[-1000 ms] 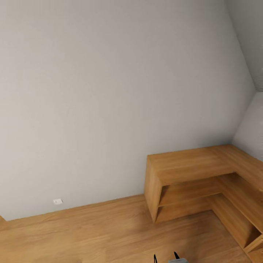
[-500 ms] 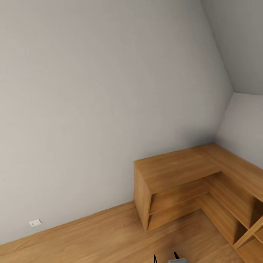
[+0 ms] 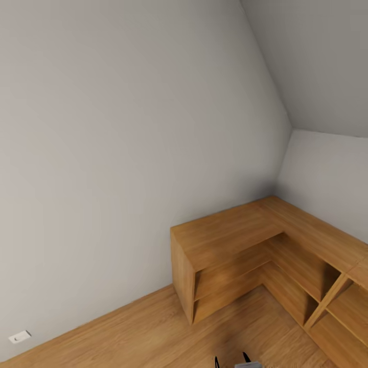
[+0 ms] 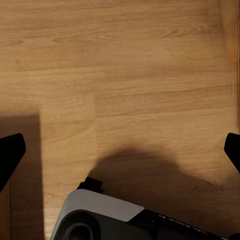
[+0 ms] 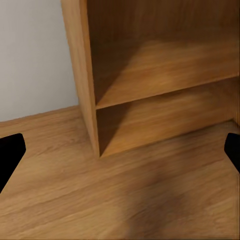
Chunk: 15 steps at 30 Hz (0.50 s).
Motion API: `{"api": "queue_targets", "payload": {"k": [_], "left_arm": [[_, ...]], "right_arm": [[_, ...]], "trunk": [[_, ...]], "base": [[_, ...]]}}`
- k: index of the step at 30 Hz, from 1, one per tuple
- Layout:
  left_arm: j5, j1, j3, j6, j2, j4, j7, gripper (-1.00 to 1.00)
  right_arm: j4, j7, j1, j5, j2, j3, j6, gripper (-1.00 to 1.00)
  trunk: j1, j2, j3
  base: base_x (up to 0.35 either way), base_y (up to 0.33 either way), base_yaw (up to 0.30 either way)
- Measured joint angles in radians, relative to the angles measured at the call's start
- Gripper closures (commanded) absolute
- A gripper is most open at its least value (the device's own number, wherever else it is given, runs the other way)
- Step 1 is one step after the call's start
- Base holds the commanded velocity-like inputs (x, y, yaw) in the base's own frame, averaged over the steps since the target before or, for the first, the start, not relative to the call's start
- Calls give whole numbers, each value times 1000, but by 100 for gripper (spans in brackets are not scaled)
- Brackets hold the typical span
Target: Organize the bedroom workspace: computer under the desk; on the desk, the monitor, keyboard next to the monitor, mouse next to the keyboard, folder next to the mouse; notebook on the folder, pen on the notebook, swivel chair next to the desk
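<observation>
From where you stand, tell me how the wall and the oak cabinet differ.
The wall is plain grey and flat; the oak cabinet is warm brown with visible grain. The wall rises tall to a sloped ceiling; the cabinet sits low on the floor. The wall is unbroken apart from a small white outlet; the cabinet has open shelves. Both turn the same corner.

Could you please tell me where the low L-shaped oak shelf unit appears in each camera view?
Head view: the low L-shaped oak shelf unit sits lower right, in the room's corner.
Right wrist view: its end panel and open shelves stand against the grey wall.
Left wrist view: a wooden strip at one edge might be it; cannot tell.
Shared landmark: the light oak plank floor.
</observation>
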Motion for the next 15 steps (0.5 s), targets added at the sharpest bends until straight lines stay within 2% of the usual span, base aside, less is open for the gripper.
{"api": "queue_targets", "payload": {"k": [15], "left_arm": [[0,0,0,0,-1,0,0,-100]], "right_arm": [[0,1,0,0,0,0,0,-100]], "trunk": [[0,0,11]], "base": [[0,0,-267]]}}
